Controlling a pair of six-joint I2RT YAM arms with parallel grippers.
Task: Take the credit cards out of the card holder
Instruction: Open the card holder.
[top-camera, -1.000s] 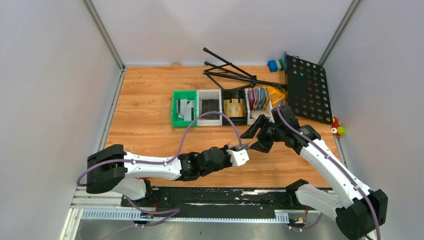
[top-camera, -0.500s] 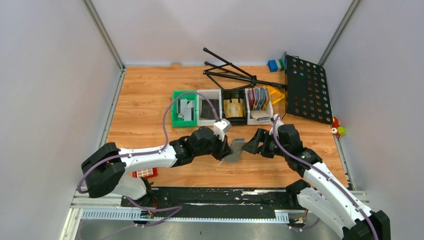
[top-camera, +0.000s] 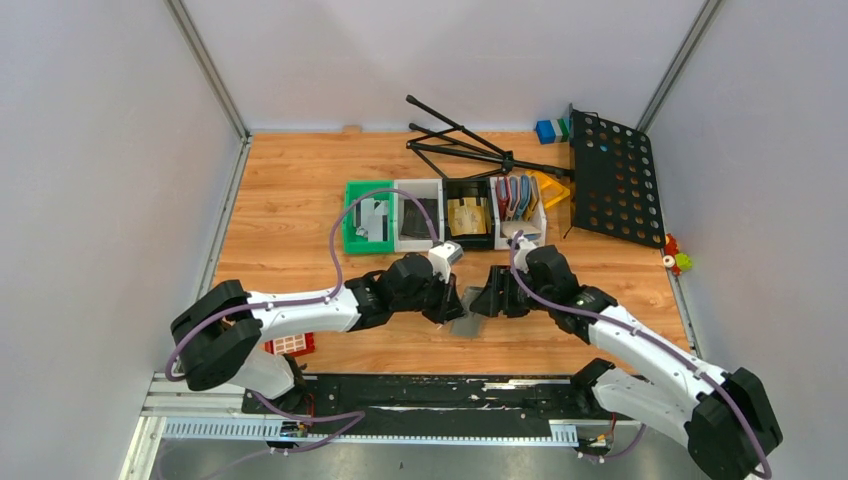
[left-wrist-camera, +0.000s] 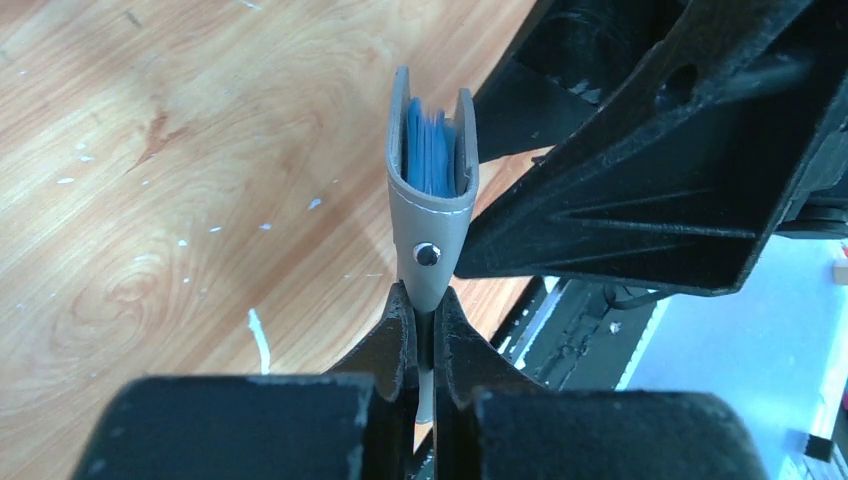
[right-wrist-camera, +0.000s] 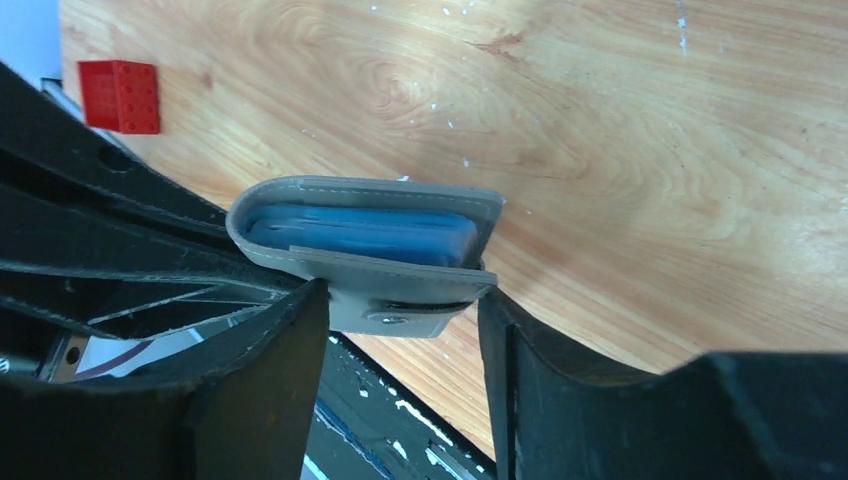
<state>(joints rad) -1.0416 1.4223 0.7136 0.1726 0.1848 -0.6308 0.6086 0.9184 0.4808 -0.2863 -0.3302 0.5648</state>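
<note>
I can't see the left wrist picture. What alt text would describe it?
The left gripper, shut, pinches the folded spine of a grey card holder held edge-on above a wooden table, blue pockets showing inside. The black right gripper looms close beside it.

The card holder (left-wrist-camera: 432, 190), a grey stitched wallet with a small metal snap, is hanging folded above the wooden surface (left-wrist-camera: 170, 200), its folded spine pinched below the snap. Blue inner pockets (right-wrist-camera: 365, 233) are showing edge-on between its two grey covers.
</note>
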